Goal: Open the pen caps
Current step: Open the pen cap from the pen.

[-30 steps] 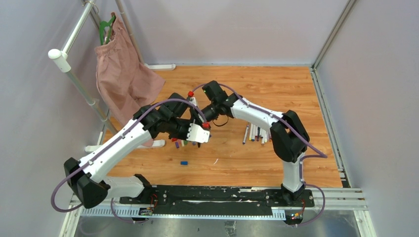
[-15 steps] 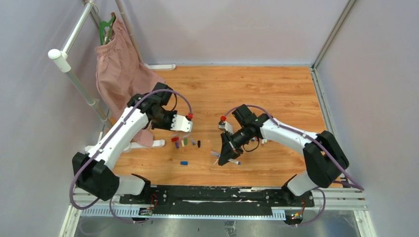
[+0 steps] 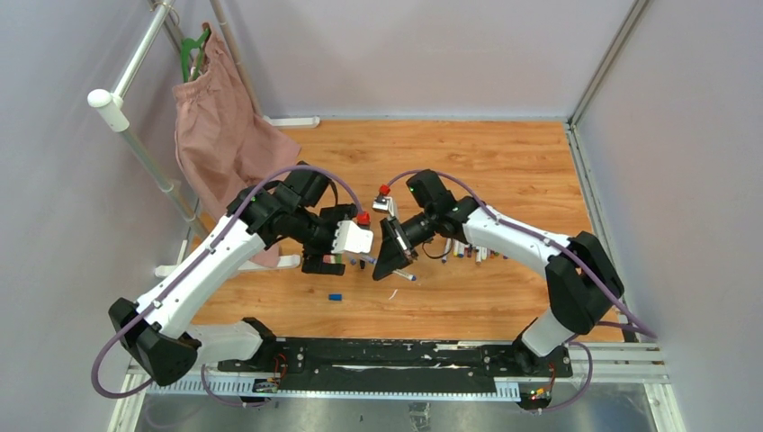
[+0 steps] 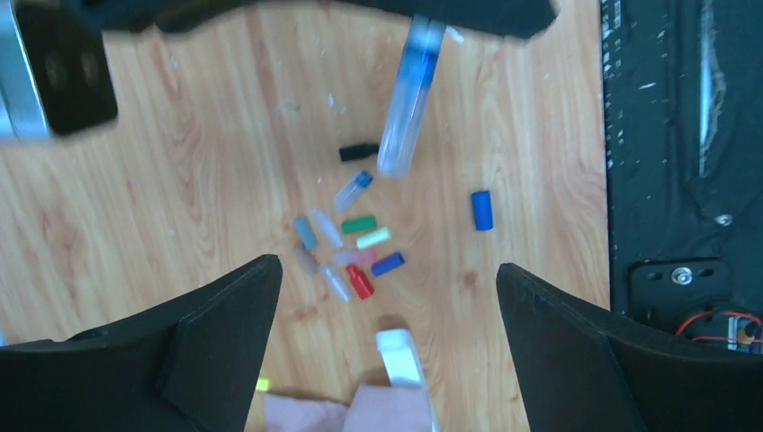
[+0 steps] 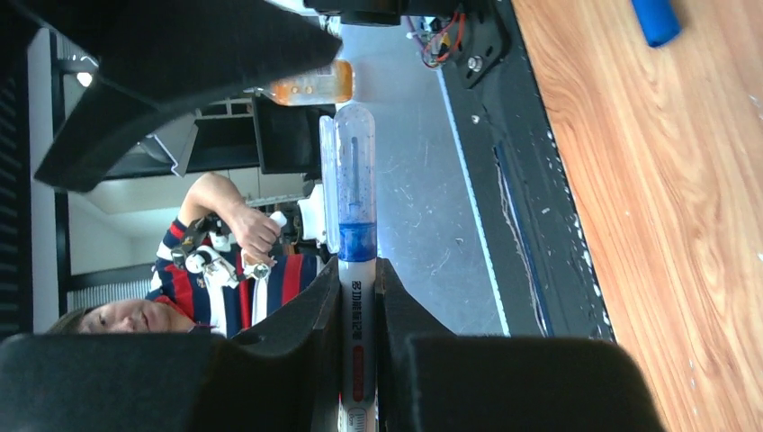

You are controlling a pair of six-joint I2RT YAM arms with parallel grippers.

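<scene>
Right gripper (image 5: pixel 357 270) clamps pen (image 5: pixel 356 324), cap (image 5: pixel 353 171) jutting out so my left gripper (image 4: pixel 387 270), spread wide, can pull it.

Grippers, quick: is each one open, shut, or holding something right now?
Left gripper: open, jaws spread wide, holding nothing.
Right gripper: shut on a white pen with a clear, blue-tipped cap.

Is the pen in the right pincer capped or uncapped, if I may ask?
Capped: in the right wrist view the clear cap sits on the pen, which the right pincer grips.
</scene>
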